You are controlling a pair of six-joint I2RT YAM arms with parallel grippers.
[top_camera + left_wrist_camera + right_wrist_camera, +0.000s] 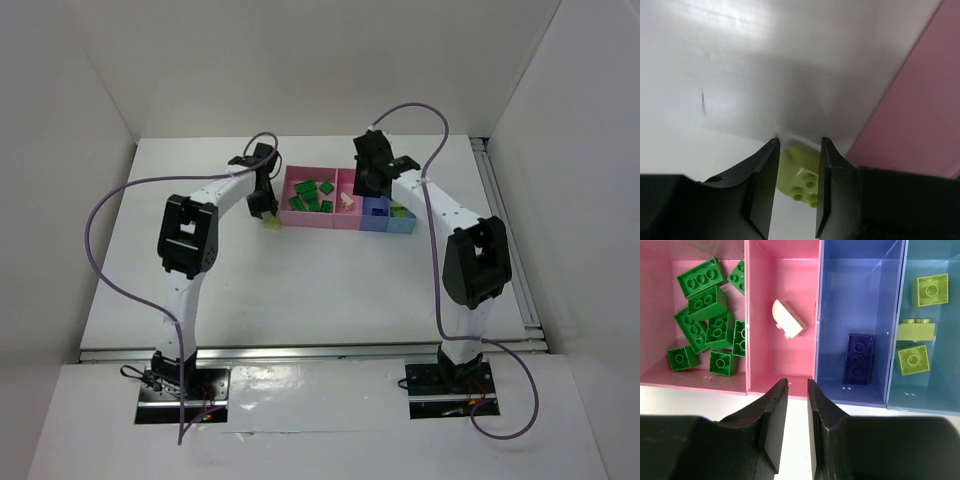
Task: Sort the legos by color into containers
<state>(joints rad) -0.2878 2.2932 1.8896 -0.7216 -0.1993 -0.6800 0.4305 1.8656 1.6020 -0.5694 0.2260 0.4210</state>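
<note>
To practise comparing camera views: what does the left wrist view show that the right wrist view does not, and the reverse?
Left wrist only: a lone yellow-green lego between the fingers of the left gripper. Right wrist only: the insides of the bins, holding green legos, a beige lego, a dark blue lego and three more yellow-green legos. Both: the white table and the wide pink bin.

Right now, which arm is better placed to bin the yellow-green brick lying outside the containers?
Left. The left gripper straddles the yellow-green brick on the table beside the wide pink bin. The right gripper hangs empty over the bins' near edge, away from that brick.
</note>
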